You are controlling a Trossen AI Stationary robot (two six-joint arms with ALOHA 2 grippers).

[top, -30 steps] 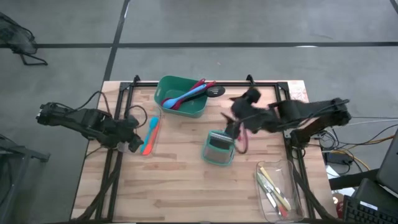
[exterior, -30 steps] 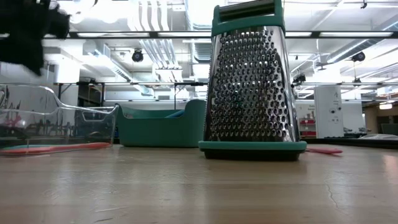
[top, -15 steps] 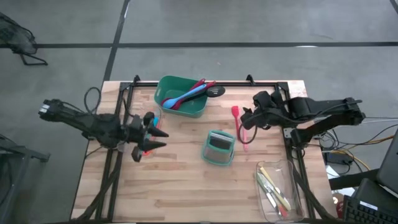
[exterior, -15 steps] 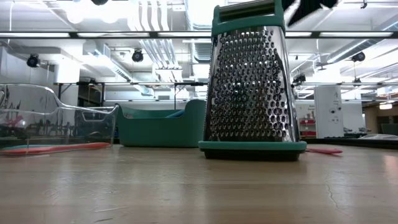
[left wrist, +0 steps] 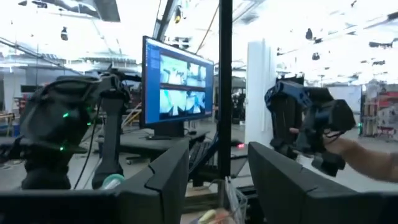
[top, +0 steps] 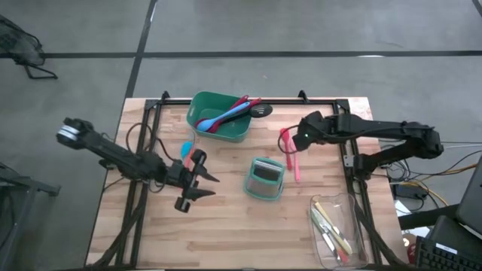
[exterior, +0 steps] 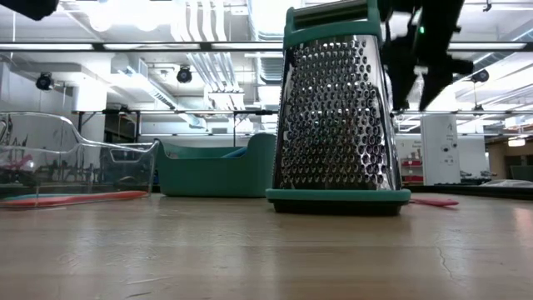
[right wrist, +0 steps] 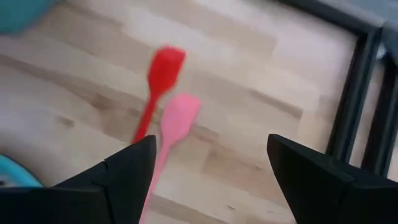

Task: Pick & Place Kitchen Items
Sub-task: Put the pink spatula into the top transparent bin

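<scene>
You are seeing the right gripper (right wrist: 208, 171) standing open above the red spatula (right wrist: 160, 87) and pink spatula (right wrist: 174, 127), both lying on the wooden table (right wrist: 261, 81).

table (top: 226, 226): pale wood boards, visible grain, smooth satin sheen in the low view
grater (exterior: 336, 108): shiny perforated metal faces, rough with punched holes; teal plastic handle and base, matt
green tub (top: 222, 117): smooth plastic, slight gloss
clear tray (exterior: 75, 162): transparent glossy plastic
red spatula (right wrist: 158, 87): smooth matt, rubbery look
pink spatula (right wrist: 173, 127): same soft matt finish
right gripper (right wrist: 211, 171): fingers (right wrist: 124, 171) dark matt plastic
table frame (top: 354, 173): black metal bars
</scene>
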